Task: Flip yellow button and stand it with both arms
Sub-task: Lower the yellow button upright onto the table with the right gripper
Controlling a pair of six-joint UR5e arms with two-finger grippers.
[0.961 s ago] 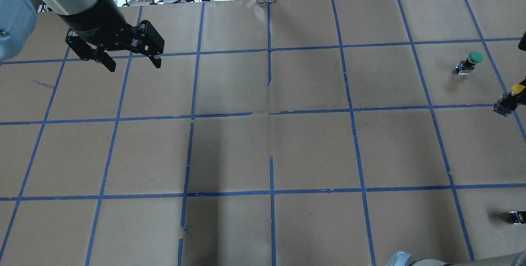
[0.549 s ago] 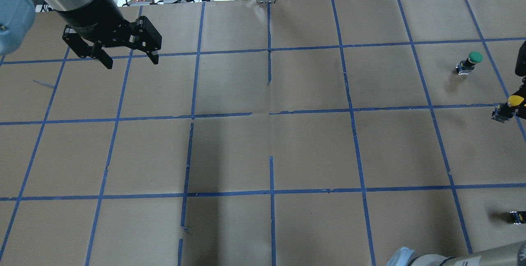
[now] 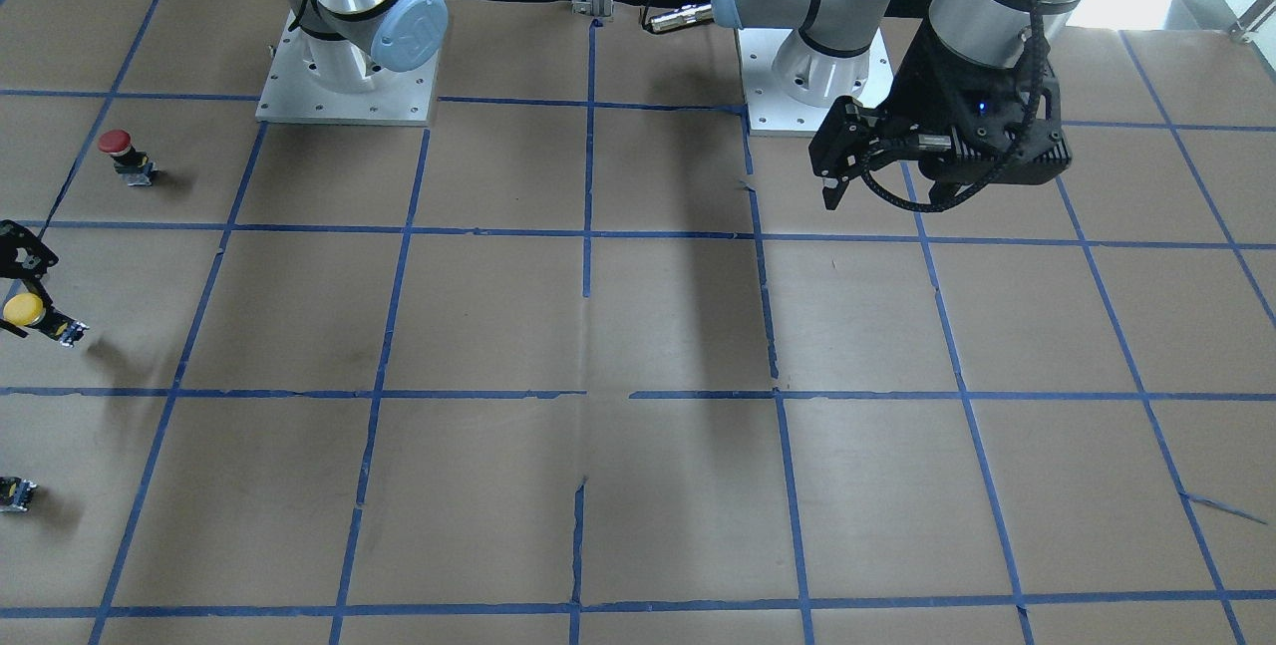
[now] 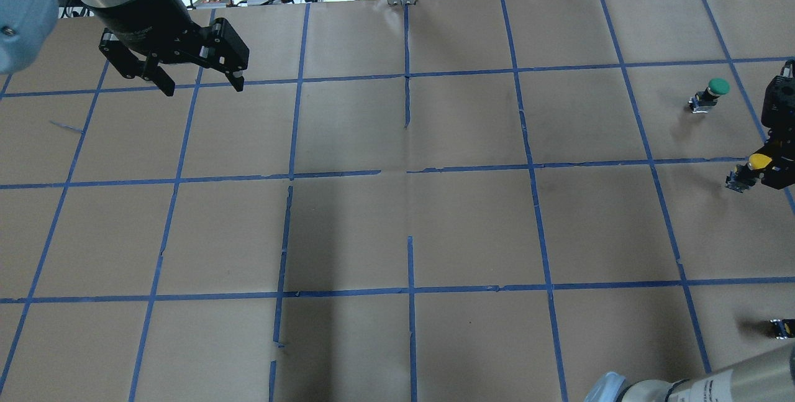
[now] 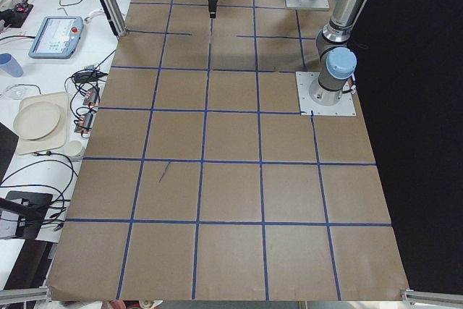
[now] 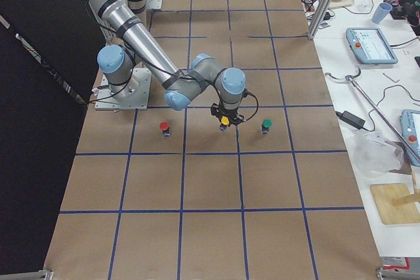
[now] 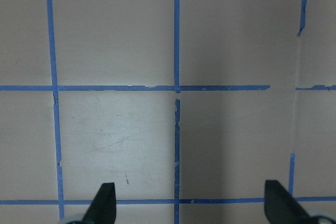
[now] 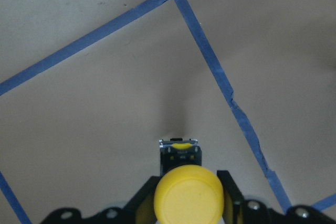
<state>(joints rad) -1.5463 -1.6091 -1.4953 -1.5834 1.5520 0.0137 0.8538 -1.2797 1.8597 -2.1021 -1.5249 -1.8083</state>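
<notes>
The yellow button (image 4: 749,166) has a round yellow cap and a black and grey base. My right gripper (image 4: 763,171) is shut on it at the overhead view's right edge and holds it tilted, just above the paper. The right wrist view shows the cap (image 8: 188,192) between the fingers (image 8: 231,190), with the base pointing away. The button also shows in the front-facing view (image 3: 28,312) and the exterior right view (image 6: 224,121). My left gripper (image 4: 200,84) is open and empty, high over the far left of the table. It also shows in the front-facing view (image 3: 877,194).
A green-capped button (image 4: 713,91) stands beyond the yellow one. A red-capped button (image 3: 122,149) stands nearer the robot's base. A small dark piece (image 4: 781,327) is cut off at the right edge. Brown paper with a blue tape grid (image 4: 410,172) covers the table.
My right gripper has carried the yellow button leftward, further into the overhead view and slightly nearer the robot. My left gripper has shifted only a little and stays open.
</notes>
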